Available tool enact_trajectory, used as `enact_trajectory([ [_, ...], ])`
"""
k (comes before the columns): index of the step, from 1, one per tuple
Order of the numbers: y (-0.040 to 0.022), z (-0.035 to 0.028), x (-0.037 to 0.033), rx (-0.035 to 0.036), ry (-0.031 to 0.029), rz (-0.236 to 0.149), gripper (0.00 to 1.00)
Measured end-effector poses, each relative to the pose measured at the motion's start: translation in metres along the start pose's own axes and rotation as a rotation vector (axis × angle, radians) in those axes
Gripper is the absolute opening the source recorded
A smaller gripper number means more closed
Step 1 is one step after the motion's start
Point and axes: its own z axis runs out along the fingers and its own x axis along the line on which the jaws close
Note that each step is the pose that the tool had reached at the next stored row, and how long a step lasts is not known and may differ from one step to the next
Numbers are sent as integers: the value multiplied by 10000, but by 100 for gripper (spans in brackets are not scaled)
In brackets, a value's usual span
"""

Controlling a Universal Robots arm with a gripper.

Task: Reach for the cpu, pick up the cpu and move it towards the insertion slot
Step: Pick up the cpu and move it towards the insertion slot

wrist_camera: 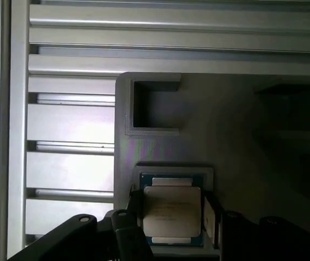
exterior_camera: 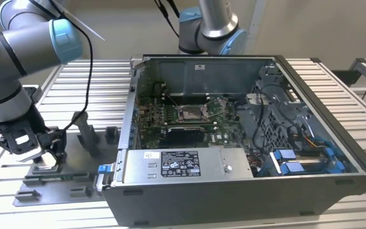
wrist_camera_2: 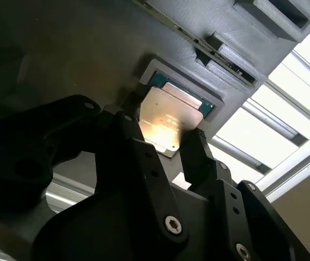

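Grey fixture (wrist_camera: 166,98) on the slatted table (exterior_camera: 335,95), at the exterior view's left: the gripper (wrist_camera: 172,215) appears clamped on the cpu (wrist_camera: 171,206) seated there. Lifting it and carrying it to the insertion slot (exterior_camera: 189,113) is not yet done.

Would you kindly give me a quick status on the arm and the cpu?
Gripper low over cpu, hold unconfirmed. It sits in grey fixture nest. Insertion slot away inside open case.

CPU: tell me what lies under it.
The cpu sits in a square pocket of the grey fixture, whose raised rim shows around it in both wrist views. The pocket's floor cannot be seen: the chip covers it.
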Motion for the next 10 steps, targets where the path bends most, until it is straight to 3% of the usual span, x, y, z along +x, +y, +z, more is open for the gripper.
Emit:
enact_trajectory([
  [4,1,-17,-1,-5,-5,0,0],
  [10,10,-279,1,-1,8,21,0],
])
